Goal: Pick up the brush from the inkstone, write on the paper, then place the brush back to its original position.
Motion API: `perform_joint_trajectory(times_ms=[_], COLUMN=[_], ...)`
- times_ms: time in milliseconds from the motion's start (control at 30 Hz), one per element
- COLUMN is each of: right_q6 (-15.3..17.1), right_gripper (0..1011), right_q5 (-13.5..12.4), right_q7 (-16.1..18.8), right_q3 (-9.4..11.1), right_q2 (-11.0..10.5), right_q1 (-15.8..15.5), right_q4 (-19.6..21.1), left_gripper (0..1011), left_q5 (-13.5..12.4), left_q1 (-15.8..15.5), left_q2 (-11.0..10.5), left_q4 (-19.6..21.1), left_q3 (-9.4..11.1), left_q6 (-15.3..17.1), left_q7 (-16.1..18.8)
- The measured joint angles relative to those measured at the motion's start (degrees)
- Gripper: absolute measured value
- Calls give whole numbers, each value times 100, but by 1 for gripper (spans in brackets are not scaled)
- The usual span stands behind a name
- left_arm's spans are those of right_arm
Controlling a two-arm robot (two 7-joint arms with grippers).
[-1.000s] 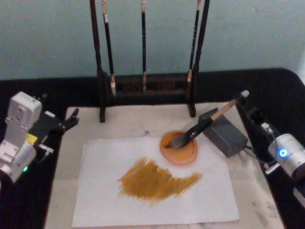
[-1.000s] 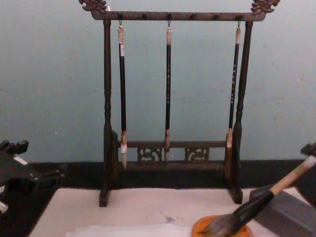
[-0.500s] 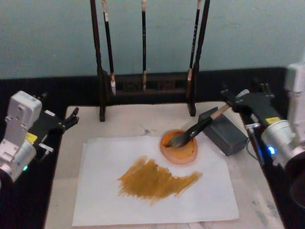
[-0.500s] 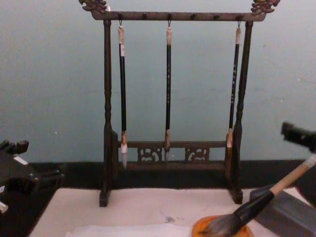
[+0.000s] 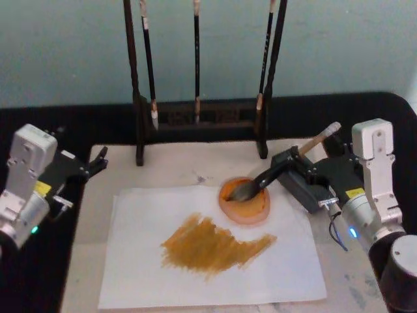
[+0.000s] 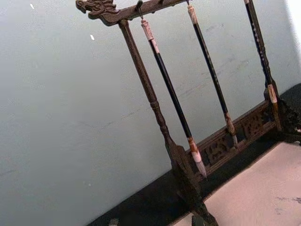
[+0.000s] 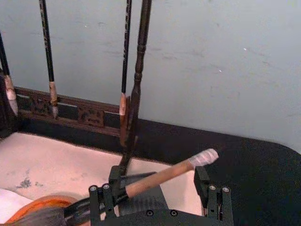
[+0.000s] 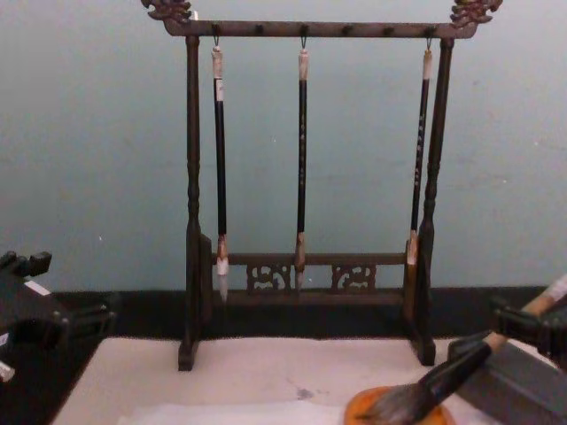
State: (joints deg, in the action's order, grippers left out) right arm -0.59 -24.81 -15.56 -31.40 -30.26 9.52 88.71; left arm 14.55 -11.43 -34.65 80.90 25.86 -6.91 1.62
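- Brush (image 5: 287,165) lying tilted – bristles in orange dish (image 5: 245,201), tan handle propped across grey block (image 5: 306,180), pale end cap up toward the mat's far right corner.
- Right gripper (image 5: 309,171) at the handle, over the grey block near the mat's right edge; fingers (image 7: 97,194) spread wide on either side of the handle in the right wrist view, not clamped on it.
- Paper (image 5: 208,251) flat on cream mat (image 5: 176,166), toward the near edge; broad ochre smear (image 5: 215,244) across its middle, dish resting on its far right corner.
- Left gripper (image 5: 96,162) parked off the mat's far left corner, over the black table (image 5: 85,120); fingers wide open, holding nothing.
- Dark wooden brush stand (image 8: 306,177) along the mat's far edge – three thin black-handled brushes (image 8: 302,168) hanging from its top bar, tips down.
- Chest view: brush bristles (image 8: 399,405) sitting in the dish, handle rising to the right past the block.
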Motion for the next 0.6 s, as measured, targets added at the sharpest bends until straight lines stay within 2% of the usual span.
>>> perform_joint_trajectory(times_ms=[200, 600], right_q6=[-271, -202], right_gripper=[1000, 1000], right_q5=[52, 53], right_q7=[40, 32], right_q3=[96, 78], right_q2=[49, 41], right_q1=[-121, -95], right_q4=[-36, -33], left_gripper=[1010, 1010], left_q5=[0, 0], left_q1=[0, 0], left_q2=[0, 0], left_q4=[0, 0], left_q3=[0, 0], left_q6=[0, 0], left_q7=[0, 0])
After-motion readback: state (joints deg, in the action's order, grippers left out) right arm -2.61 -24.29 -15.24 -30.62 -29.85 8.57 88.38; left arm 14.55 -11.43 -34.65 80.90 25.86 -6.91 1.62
